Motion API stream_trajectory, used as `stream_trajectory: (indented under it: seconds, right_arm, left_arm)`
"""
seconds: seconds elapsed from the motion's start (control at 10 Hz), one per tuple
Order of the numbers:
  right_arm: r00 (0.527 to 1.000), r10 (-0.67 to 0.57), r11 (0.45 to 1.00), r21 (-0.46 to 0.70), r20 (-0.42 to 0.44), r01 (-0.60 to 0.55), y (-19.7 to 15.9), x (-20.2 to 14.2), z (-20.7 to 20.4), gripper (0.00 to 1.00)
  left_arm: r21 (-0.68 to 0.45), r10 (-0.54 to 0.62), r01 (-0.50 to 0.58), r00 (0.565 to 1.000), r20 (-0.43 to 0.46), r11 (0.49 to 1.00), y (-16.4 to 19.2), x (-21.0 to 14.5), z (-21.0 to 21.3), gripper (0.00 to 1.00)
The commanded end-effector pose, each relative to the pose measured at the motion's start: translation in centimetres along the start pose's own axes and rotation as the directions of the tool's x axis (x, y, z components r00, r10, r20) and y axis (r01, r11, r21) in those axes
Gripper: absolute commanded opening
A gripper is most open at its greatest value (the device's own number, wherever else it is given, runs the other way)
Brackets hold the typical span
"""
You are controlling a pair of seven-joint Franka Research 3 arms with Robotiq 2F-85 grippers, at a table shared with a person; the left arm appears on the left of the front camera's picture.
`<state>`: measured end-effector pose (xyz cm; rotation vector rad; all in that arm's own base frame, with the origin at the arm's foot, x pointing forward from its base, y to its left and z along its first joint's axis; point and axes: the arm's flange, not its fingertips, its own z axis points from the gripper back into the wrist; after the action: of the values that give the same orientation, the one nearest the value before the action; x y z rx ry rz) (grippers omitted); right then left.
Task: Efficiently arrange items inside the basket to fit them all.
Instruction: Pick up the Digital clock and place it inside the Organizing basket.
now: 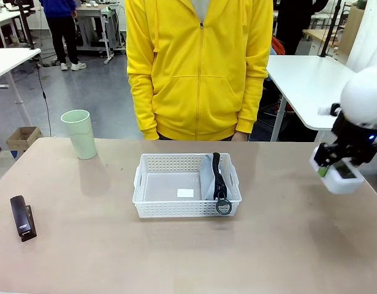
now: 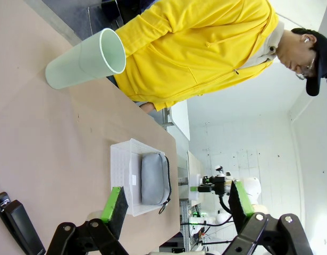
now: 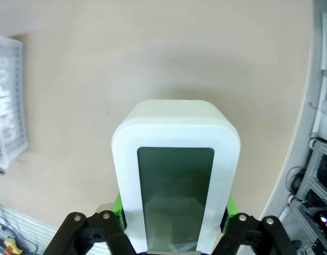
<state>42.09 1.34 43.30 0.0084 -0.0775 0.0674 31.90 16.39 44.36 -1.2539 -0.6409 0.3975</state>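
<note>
Looking across the front view first: basket (image 1: 187,209) dead centre, grey pouch (image 1: 216,177) on edge along its 3 o'clock wall, green tumbler (image 1: 78,133) upright at 10 o'clock, stapler (image 1: 22,218) at 8 o'clock, right gripper (image 1: 328,166) at 3 o'clock clamped on the white device (image 1: 344,177). Left wrist view: left gripper (image 2: 176,204) spread wide, nothing between its fingers, stapler at 7 o'clock. Right wrist view: device's screen faces the camera, green pads (image 3: 118,206) pinching its sides, basket at 9 o'clock.

Left claw (image 2: 176,204) spread wide; right claw (image 1: 327,164) clamped tight, hovering aloft.
</note>
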Motion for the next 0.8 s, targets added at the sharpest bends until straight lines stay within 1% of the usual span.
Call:
stream_trajectory:
  seconds: [0.0, 0.1, 0.2, 0.3, 0.4, 0.6, 0.7]
  right_arm:
    - [0.997, -0.018, 1.0, 0.017, 0.069, 0.017, -0.4, -1.2, 3.6, 0.18]
    - [0.996, -0.019, 1.0, 0.02, 0.082, 0.017, -0.3, -1.3, 4.0, 0.18]
    - [0.997, -0.018, 0.999, 0.036, 0.074, 0.016, -0.2, -1.1, 3.7, 0.0]
    - [0.998, -0.028, 0.998, 0.053, 0.05, 0.025, -0.6, -0.7, 3.0, 0.18]
    - [0.997, -0.007, 1.0, 0.003, 0.08, 0.007, -0.1, -1.7, 4.9, 0.18]
    - [0.997, -0.007, 1.0, 0.003, 0.08, 0.007, -0.1, -1.7, 4.9, 0.18]
    - [0.998, -0.013, 1.0, 0.014, 0.065, 0.012, -0.1, -1.5, 4.2, 0.78]
  left_arm:
    - [-0.007, -0.016, 0.016, 1.0, -0.008, 1.0, 0.1, -0.2, 0.2, 1.0]
    - [-0.007, -0.016, 0.016, 1.0, -0.008, 1.0, 0.1, -0.2, 0.2, 1.0]
    - [-0.007, -0.016, 0.016, 1.0, -0.008, 1.0, 0.1, -0.2, 0.2, 1.0]
    - [-0.007, -0.016, 0.016, 1.0, -0.008, 1.0, 0.1, -0.2, 0.2, 1.0]
    - [-0.007, -0.016, 0.016, 1.0, -0.008, 1.0, 0.1, -0.2, 0.2, 1.0]
    - [-0.007, -0.016, 0.016, 1.0, -0.008, 1.0, 0.1, -0.2, 0.2, 1.0]
    - [-0.007, -0.016, 0.016, 1.0, -0.008, 1.0, 0.1, -0.2, 0.2, 1.0]
